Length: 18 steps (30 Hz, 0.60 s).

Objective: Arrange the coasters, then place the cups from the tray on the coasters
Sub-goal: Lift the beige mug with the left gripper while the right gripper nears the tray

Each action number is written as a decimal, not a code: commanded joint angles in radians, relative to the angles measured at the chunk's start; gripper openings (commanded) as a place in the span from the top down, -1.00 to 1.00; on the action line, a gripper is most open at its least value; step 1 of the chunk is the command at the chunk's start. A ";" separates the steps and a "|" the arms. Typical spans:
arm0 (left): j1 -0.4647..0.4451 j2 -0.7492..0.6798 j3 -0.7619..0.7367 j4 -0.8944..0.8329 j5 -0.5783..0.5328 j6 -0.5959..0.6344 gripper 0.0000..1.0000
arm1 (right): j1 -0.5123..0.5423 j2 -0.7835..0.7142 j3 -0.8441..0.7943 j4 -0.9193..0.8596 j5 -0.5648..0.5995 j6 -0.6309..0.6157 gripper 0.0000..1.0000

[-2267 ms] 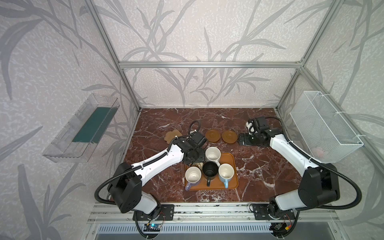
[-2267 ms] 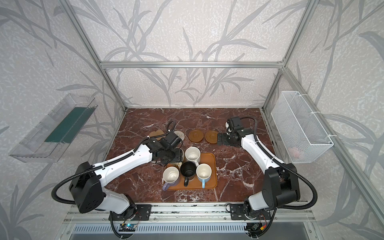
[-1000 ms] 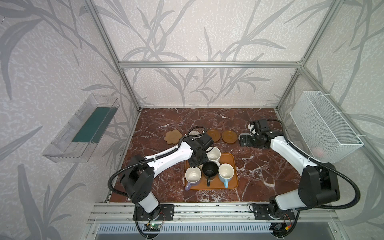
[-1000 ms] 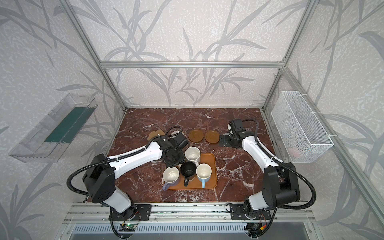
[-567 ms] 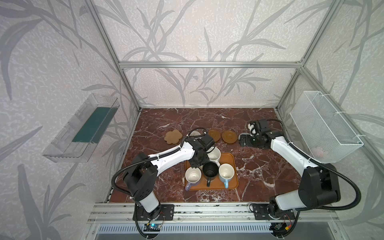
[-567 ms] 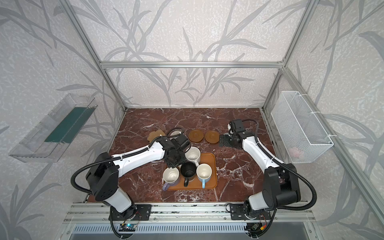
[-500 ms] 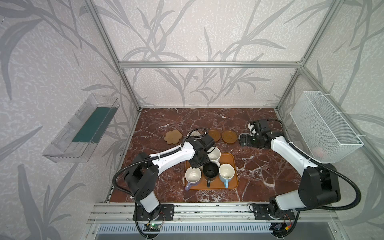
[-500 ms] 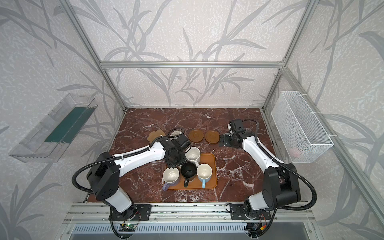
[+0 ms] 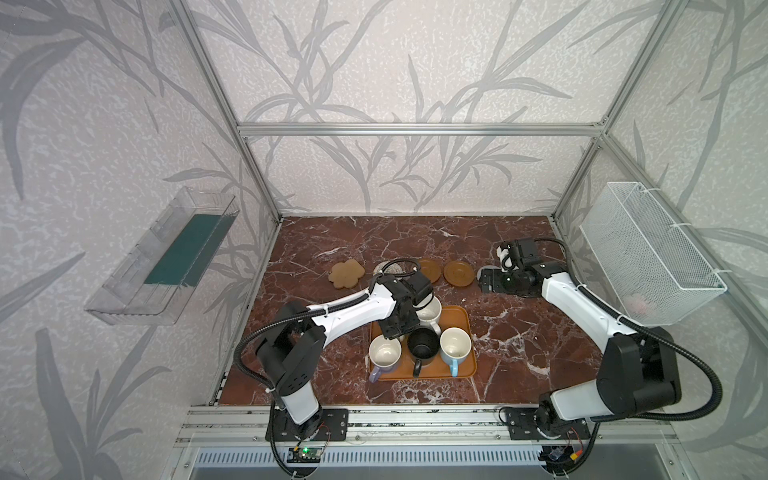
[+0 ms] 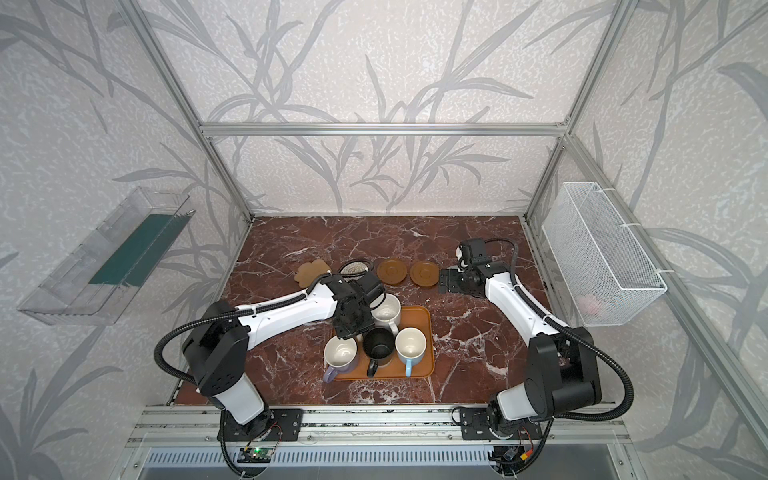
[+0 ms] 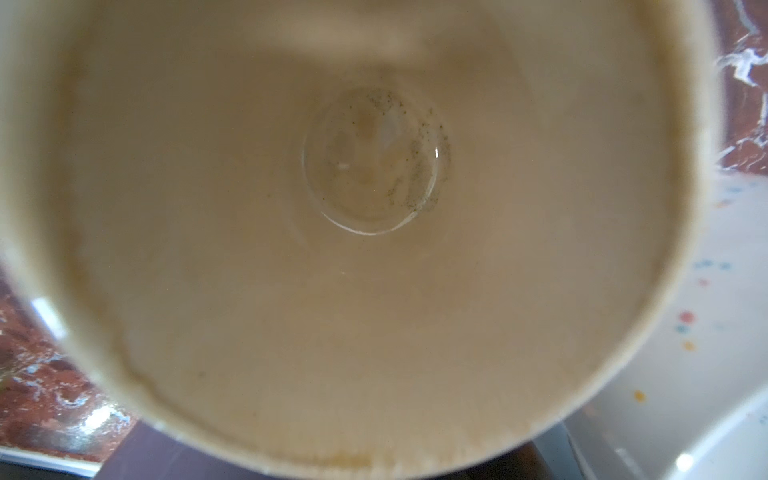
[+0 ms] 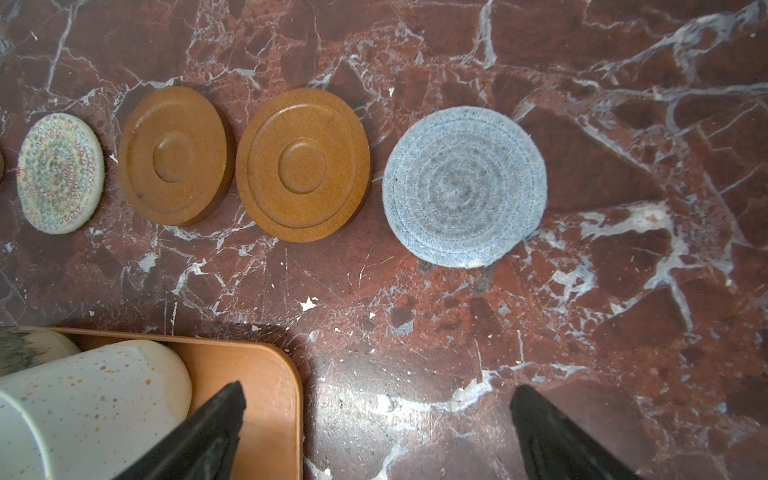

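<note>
Count for you: five cups, one tray, five coasters.

All five cups sit on the tray. Near row: lavender cup, black cup, light blue cup. Far row: white cup, speckled with small coloured dots, and the beige cup just beside it.

The coasters lie in a row on the marble table behind the tray: cork coaster, cream woven coaster, brown disc, second brown disc just beside it, then the grey-blue coaster across a small gap. No cup is on a coaster yet.

Left gripper: down on the beige cup, hiding it in both top views. Its wrist camera looks straight into the cup, with a glossy ring and dark specks at the bottom. The jaws are mostly closed, with a small gap left. You can't see the fingers, so I can't tell whether they pinch the cup wall.

Right gripper: jaws wide apart, nothing between them. It hangs low over its own end of the row, and I can make out only part of the grey-blue coaster under it in the top views. In its wrist view that coaster lies ahead of the fingertips, lined up with the gap and apart from both.

Also one clear bin on the left wall and one wire basket on the right.
</note>
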<state>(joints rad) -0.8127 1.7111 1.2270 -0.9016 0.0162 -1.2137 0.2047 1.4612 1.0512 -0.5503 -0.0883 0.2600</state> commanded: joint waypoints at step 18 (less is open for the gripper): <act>0.010 -0.153 0.036 -0.027 -0.134 0.155 1.00 | 0.026 -0.172 -0.062 0.138 -0.202 -0.064 -0.95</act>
<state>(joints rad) -0.8085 1.6001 1.2373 -0.9165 -0.0673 -1.0943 0.2195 1.3071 1.0008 -0.4473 -0.2474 0.2123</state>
